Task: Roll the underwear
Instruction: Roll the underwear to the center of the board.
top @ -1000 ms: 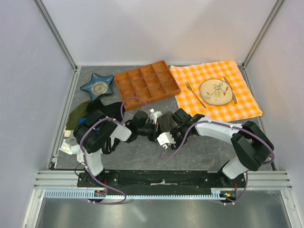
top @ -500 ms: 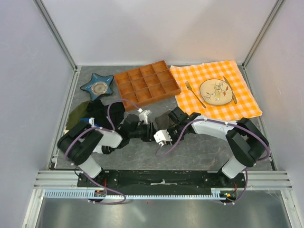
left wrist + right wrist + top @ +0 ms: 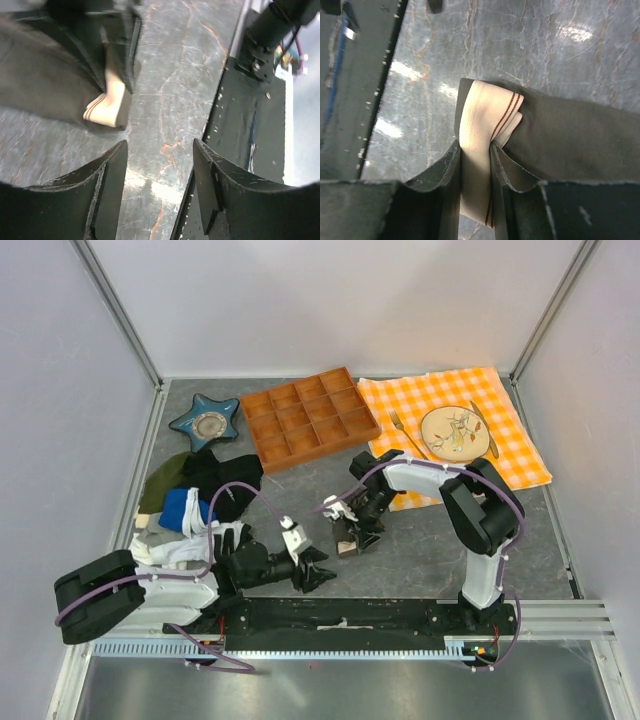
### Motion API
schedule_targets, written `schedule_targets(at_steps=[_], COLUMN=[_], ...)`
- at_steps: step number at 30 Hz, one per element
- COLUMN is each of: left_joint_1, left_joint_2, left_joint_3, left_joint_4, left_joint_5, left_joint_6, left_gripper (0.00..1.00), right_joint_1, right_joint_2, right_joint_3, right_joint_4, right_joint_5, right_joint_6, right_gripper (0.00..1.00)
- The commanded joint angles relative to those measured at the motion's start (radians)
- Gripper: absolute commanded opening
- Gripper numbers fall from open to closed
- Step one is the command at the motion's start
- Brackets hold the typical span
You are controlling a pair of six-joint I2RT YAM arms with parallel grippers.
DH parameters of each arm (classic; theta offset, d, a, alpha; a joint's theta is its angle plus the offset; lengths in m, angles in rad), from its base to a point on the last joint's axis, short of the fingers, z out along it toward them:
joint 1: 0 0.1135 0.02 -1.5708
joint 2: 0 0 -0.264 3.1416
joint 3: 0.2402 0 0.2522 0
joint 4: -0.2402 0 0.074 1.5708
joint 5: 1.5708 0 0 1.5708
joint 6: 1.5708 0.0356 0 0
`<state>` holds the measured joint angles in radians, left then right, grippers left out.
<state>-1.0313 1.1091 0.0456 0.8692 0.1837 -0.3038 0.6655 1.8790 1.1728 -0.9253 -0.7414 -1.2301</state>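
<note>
The underwear is dark charcoal fabric with a cream waistband striped in brown. It lies bunched on the grey table near the middle. My right gripper is shut on the waistband, which is pinched between both fingers; from above the gripper covers most of the garment. My left gripper stands open with only bare table between its fingers. It sits low near the front rail, apart from the underwear, which shows at the upper left of its view.
A pile of clothes lies at the left. A wooden compartment tray and a blue star dish stand at the back. An orange checked cloth carries a plate, fork and knife. The black base rail runs beside my left gripper.
My left gripper let go, opened and drew back toward the front rail. My right gripper narrowed onto the waistband and shifted slightly toward the front rail with the underwear.
</note>
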Motion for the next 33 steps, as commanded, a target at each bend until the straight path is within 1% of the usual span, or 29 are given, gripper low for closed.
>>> schedule_targets(at_steps=[1,4,5,9,16,18,19,22,23,24,25,27,28,30,31,33], left_joint_1=[-0.151,-0.196,-0.205,-0.23,-0.233,-0.233,-0.233,-0.233,-0.233,-0.233,-0.231,-0.227,-0.21,-0.179,-0.144,-0.11], left_joint_2=[0.021,0.087,0.142,0.264,0.408,0.432,0.451,0.472,0.477,0.48,0.48,0.482,0.48,0.483,0.488,0.5], left_joint_3=[0.028,0.1,0.118,0.2,0.309,0.324,0.335,0.344,0.344,0.344,0.339,0.333,0.339,0.355,0.367,0.378], left_joint_4=[0.061,0.018,0.013,-0.007,-0.021,-0.033,-0.039,-0.053,-0.058,-0.061,-0.061,-0.082,-0.104,-0.175,-0.194,-0.225], left_joint_5=[-0.212,-0.237,-0.245,-0.291,-0.274,-0.268,-0.259,-0.245,-0.245,-0.244,-0.236,-0.204,-0.146,-0.084,-0.031,0.016], left_joint_6=[0.301,0.39,0.409,0.494,0.545,0.545,0.543,0.528,0.522,0.514,0.506,0.473,0.451,0.375,0.35,0.286], left_gripper=[0.63,0.66,0.66,0.68,0.67,0.64,0.62,0.37,0.17,0.07,0.02,0.02,0.02,0.02,0.02,0.02], right_joint_1=[-0.036,-0.052,-0.052,-0.053,-0.056,-0.06,-0.06,-0.064,-0.069,-0.072,-0.075,-0.093,-0.102,-0.145,-0.162,-0.219], right_joint_2=[0.121,0.15,0.155,0.17,0.184,0.19,0.19,0.19,0.189,0.186,0.183,0.166,0.157,0.115,0.1,0.046], right_joint_3=[0.002,0.014,0.016,0.024,0.025,0.025,0.025,0.025,0.027,0.027,0.028,0.033,0.034,0.039,0.041,0.051], right_joint_4=[-0.181,-0.191,-0.19,-0.188,-0.187,-0.187,-0.185,-0.185,-0.185,-0.185,-0.182,-0.178,-0.166,-0.156,-0.153,-0.15], right_joint_5=[-0.062,-0.059,-0.056,-0.047,-0.044,-0.044,-0.044,-0.05,-0.055,-0.059,-0.061,-0.065,-0.069,-0.076,-0.079,-0.082], right_joint_6=[-0.014,-0.006,-0.003,0.007,0.006,0.006,0.006,0.012,0.012,0.015,0.018,0.03,0.043,0.053,0.06,0.061], right_gripper=[0.24,0.24,0.24,0.25,0.26,0.27,0.27,0.29,0.3,0.31,0.33,0.37,0.42,0.47,0.49,0.51])
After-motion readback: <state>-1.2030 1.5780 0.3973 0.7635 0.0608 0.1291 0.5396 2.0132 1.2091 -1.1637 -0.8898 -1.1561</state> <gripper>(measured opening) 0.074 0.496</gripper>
